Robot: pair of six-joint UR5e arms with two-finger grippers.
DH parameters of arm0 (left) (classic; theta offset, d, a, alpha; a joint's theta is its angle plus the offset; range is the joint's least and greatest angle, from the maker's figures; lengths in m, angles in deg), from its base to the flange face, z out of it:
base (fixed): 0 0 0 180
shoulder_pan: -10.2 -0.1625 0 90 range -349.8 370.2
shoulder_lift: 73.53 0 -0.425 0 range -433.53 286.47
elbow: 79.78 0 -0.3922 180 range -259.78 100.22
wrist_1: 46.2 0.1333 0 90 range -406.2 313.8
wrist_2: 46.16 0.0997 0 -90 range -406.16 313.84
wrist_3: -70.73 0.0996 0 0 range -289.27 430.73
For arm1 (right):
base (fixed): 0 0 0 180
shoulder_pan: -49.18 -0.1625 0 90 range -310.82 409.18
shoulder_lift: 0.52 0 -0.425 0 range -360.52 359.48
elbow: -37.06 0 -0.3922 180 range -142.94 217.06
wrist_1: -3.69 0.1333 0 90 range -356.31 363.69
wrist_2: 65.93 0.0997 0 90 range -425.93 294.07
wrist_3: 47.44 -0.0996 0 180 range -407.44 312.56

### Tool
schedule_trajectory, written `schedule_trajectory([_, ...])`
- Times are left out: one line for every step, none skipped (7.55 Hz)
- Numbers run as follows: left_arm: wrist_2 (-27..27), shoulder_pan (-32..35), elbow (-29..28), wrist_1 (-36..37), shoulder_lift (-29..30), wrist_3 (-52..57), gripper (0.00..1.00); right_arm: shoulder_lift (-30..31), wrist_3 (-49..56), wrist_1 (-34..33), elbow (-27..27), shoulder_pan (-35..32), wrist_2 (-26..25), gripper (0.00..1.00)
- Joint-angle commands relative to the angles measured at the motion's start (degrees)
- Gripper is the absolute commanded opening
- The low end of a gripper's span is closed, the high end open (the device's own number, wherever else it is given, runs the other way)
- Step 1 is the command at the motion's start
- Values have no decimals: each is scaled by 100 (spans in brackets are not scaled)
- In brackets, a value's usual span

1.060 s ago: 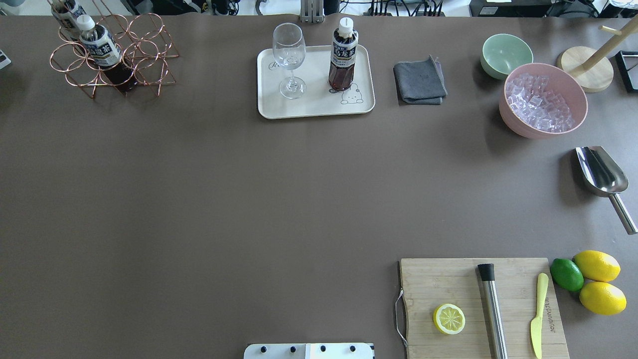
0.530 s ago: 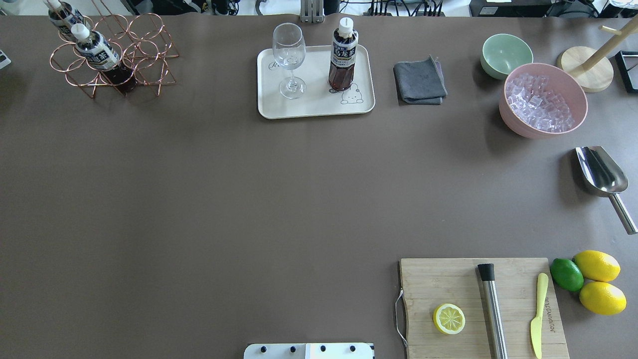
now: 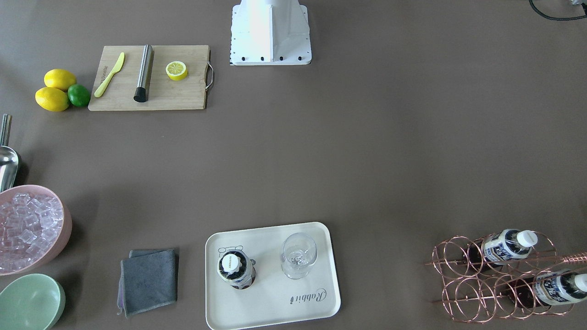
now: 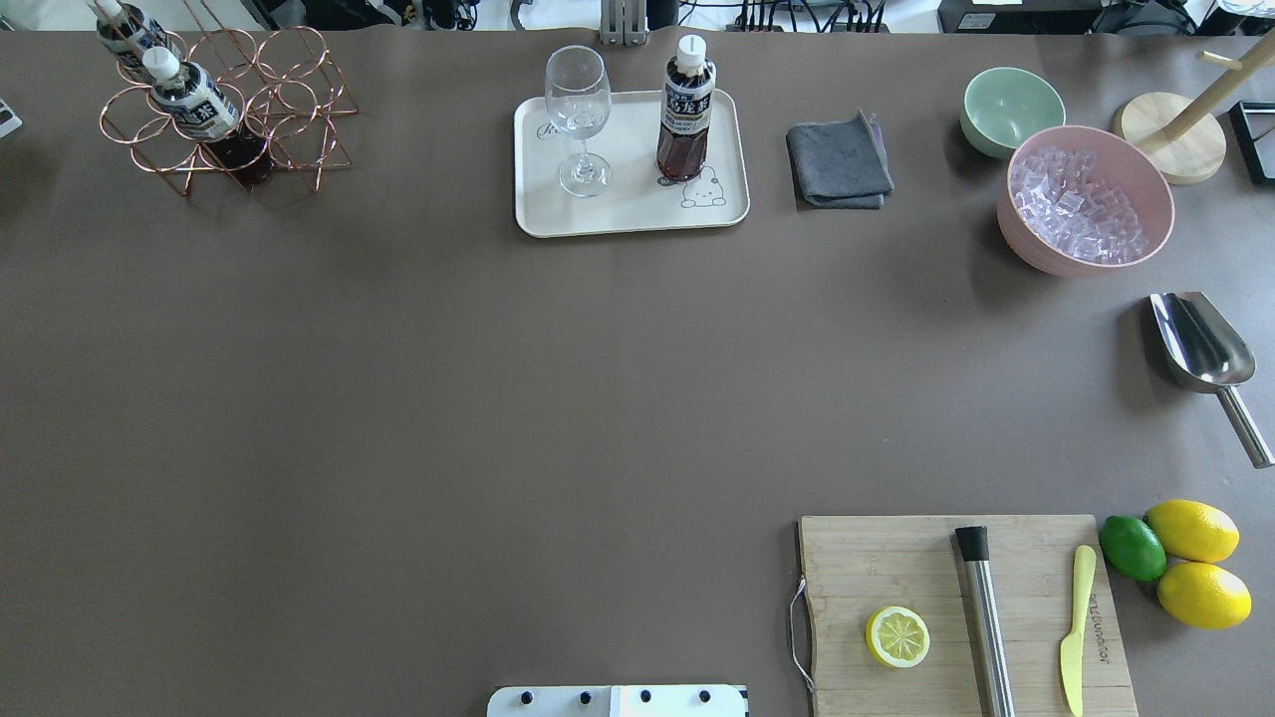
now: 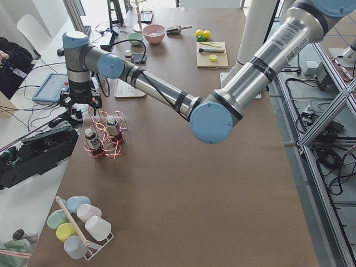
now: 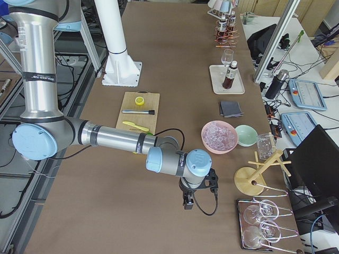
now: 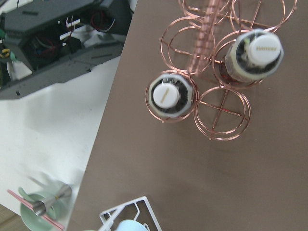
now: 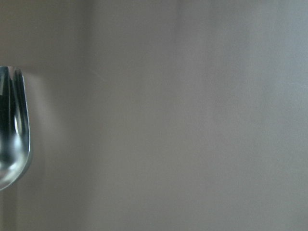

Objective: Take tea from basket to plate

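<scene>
Two tea bottles (image 4: 189,105) (image 4: 125,30) sit in the copper wire basket (image 4: 289,100) at the table's far left corner. The left wrist view shows their white caps (image 7: 166,95) (image 7: 262,49) from above. A third tea bottle (image 4: 685,110) stands upright on the cream plate (image 4: 637,214), beside the bear drawing. My left gripper (image 5: 80,107) shows only in the exterior left view, just beyond the basket, and it is open. My right gripper (image 6: 186,203) shows only in the exterior right view, low over bare table, state unclear.
A wine glass (image 4: 578,119) stands on the plate. A grey cloth (image 4: 840,161), green bowl (image 4: 1011,110), pink bowl of ice (image 4: 1086,199) and metal scoop (image 4: 1205,349) lie to the right. A cutting board (image 4: 966,617) and citrus fruits (image 4: 1190,558) are front right.
The two bottles in the basket shifted a little to the left and settled lower in the rings about a second ago. Nothing on the table has moved since half a second ago.
</scene>
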Motion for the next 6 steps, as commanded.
schedule_trajectory([-802,643,250,-30,-1212,-1336,98,11,49,306,189,-26,-12,100])
schedule_trajectory([-1092,706,311,-39,-1711,-1706,98,29,49,585,346,-26,-21,100])
schedule_trajectory([-1382,681,312,-292,-2125,-2214,98,46,127,762,435,-35,-21,100])
schedule_trajectory([-1655,663,329,-372,-2234,-3377,98,47,198,825,444,-35,-21,100])
schedule_trajectory([-2041,524,391,-417,-2435,-4754,98,99,250,956,453,-35,-21,100])
schedule_trajectory([-2001,279,452,-400,-2437,-5551,98,160,251,966,453,-96,-21,100])
